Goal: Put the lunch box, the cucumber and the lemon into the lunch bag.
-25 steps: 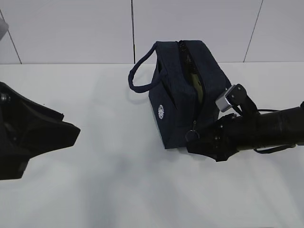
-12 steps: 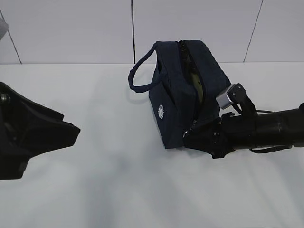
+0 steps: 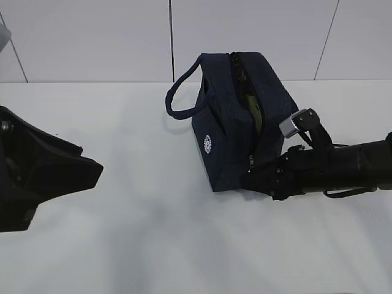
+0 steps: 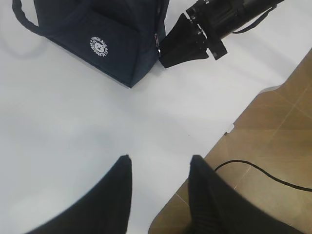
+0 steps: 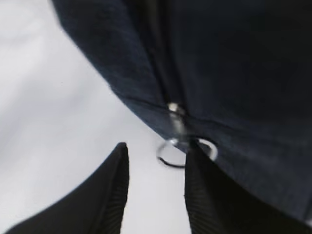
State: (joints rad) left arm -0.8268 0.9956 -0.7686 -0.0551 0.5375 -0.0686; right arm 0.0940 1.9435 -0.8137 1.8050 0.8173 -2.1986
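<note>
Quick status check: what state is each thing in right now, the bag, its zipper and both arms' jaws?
lunch bag: upright on the table, top zipper partly open
ring pull: at the bag's lower end, one finger over it
right gripper: jaws against the bag's corner
left gripper: jaws open, empty

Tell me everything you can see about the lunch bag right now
The lunch bag is a boxy, dark navy fabric bag standing upright on the white table. One loop handle droops toward the left. A small round white logo marks its near end. The top zipper gapes open, showing something pale green inside. The metal ring pull hangs at the near lower corner, where the right gripper meets it.
</note>
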